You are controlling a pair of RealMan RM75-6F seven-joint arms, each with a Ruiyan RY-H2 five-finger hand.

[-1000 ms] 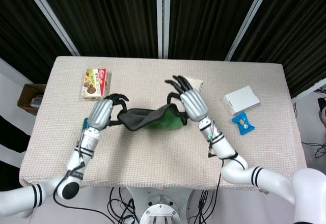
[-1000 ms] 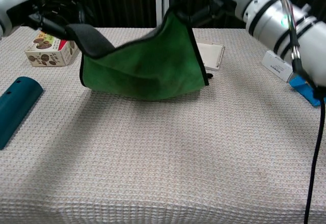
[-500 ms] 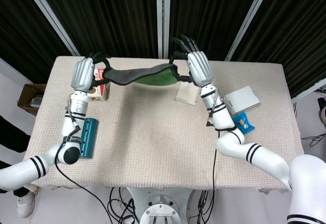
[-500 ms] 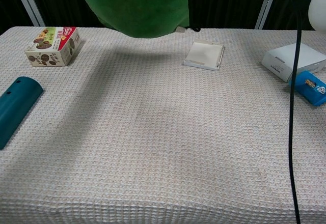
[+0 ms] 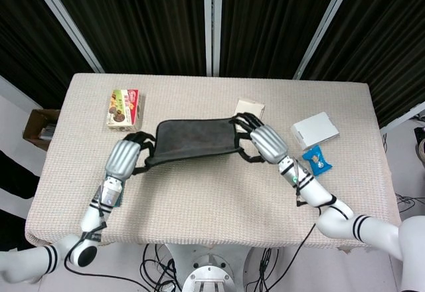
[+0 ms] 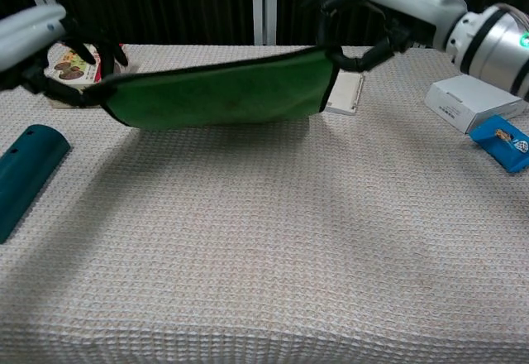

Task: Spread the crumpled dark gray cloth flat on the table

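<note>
The left hand (image 5: 124, 158) and the right hand (image 5: 265, 143) each hold one end of the cloth (image 5: 196, 139), pulled wide above the surface (image 6: 273, 240).

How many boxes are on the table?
3. The snack box sits at the back left, a flat cream box in the middle behind the cloth, and a white box on the right. None looks hidden.

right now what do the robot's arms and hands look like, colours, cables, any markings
Both the left hand and the right hand have silver-grey ribbed backs with black fingers. The arms are glossy white, jointed in rounded segments, with black bands near the elbows. A thin black cable runs along each forearm. The right forearm shows a small green light in the chest view.
</note>
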